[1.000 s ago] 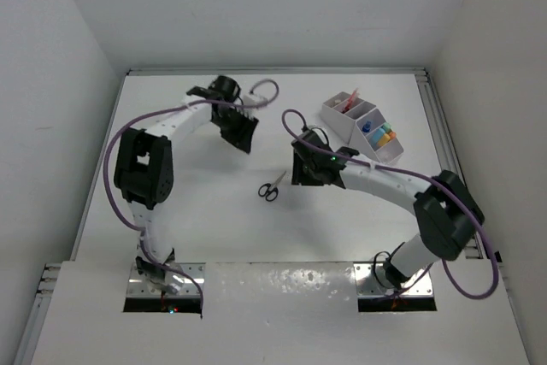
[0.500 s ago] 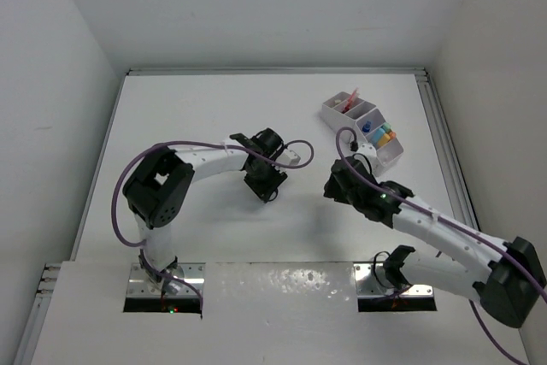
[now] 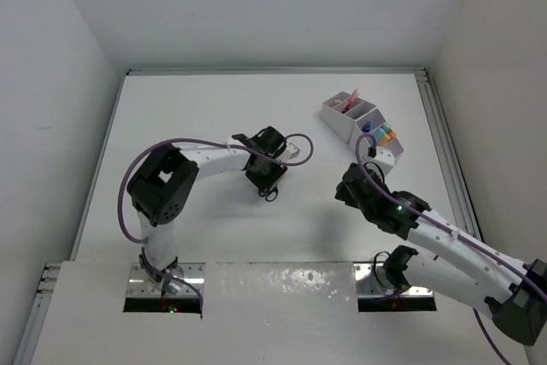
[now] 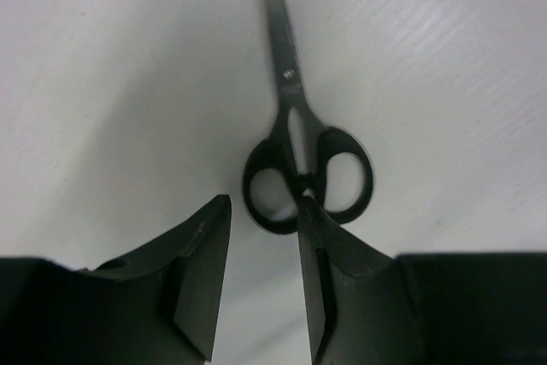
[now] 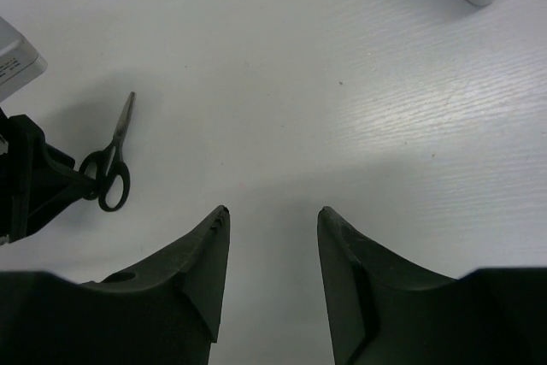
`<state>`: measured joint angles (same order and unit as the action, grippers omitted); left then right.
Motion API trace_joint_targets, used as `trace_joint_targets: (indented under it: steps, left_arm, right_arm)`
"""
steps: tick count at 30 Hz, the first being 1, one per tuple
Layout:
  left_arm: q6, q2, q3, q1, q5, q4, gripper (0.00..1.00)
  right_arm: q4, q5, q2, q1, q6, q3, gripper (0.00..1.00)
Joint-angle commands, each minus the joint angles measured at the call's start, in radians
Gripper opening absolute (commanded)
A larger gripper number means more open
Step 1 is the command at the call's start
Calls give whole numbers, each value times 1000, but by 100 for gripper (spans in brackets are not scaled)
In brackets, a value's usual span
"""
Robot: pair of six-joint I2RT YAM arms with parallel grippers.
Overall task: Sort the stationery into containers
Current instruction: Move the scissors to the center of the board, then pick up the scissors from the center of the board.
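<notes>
Scissors: The scissors lie flat on the white surface, near the middle of the top view.
Left jaws: The left gripper sits low over the handles. Its jaws are open with the left handle loop between them. I think it is there to pinch that loop.
Right jaws: The right gripper is open and holds nothing. It hangs at the lower right, I guess to keep out of the way.
Organiser: The white organiser stands at the upper right with things inside.
Room: There is bare surface all round the scissors, and the edges are well away. The way to the organiser looks free.
</notes>
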<state>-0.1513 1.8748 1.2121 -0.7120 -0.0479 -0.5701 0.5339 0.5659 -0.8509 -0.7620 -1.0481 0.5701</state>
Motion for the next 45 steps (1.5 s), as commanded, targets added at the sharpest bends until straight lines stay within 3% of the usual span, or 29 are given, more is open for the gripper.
trace_joint_targets:
  steps: [1, 5, 11, 17, 21, 23, 45]
  left_arm:
    - [18, 43, 12, 2, 3, 30, 35]
    - [12, 67, -19, 14, 40, 62, 30]
    - [10, 112, -14, 37, 14, 47, 11]
    - [6, 61, 36, 49, -9, 1, 18]
    - [-19, 24, 112, 68, -1, -37, 34]
    - [-21, 6, 151, 80, 0, -53, 35]
    - [-31, 79, 4, 36, -30, -25, 28]
  right_arm:
    - [14, 40, 7, -7, -15, 2, 45]
    - [14, 43, 9, -5, -15, 4, 45]
    - [18, 46, 16, -7, -9, 7, 45]
    - [6, 54, 18, -7, 5, 7, 46]
    - [2, 55, 13, -7, 20, 8, 46]
    - [-2, 60, 9, -7, 31, 11, 46]
    - [47, 98, 42, -7, 7, 2, 46]
